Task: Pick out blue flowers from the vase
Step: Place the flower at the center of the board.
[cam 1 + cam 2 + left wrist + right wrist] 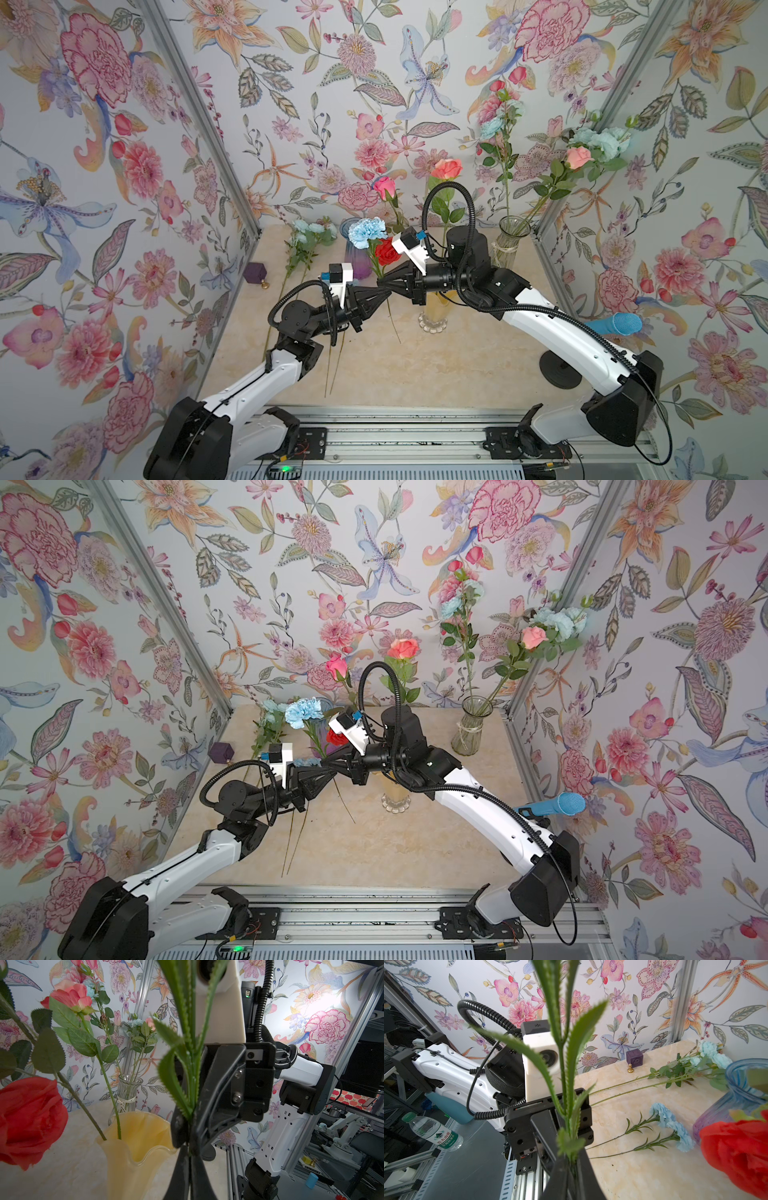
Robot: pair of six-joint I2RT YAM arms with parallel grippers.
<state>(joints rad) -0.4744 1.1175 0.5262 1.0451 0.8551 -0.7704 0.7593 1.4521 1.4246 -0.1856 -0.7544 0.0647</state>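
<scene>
Left gripper (384,293), arm outstretched, pinches the stem of the blue flower (366,232) near the yellow vase (432,320); right gripper (384,281) meets it tip-to-tip, grip indiscernible.

Left arm (257,382) and right arm (561,332), each bolted by a black base plate to the aluminium rail (395,419): white link shells, black joint housings, black corrugated cable conduit. Beyond the rail, the left gripper (387,291) and right gripper (380,281) carried black tapered fingers, silver screws and white camera housings with blue connectors.
</scene>
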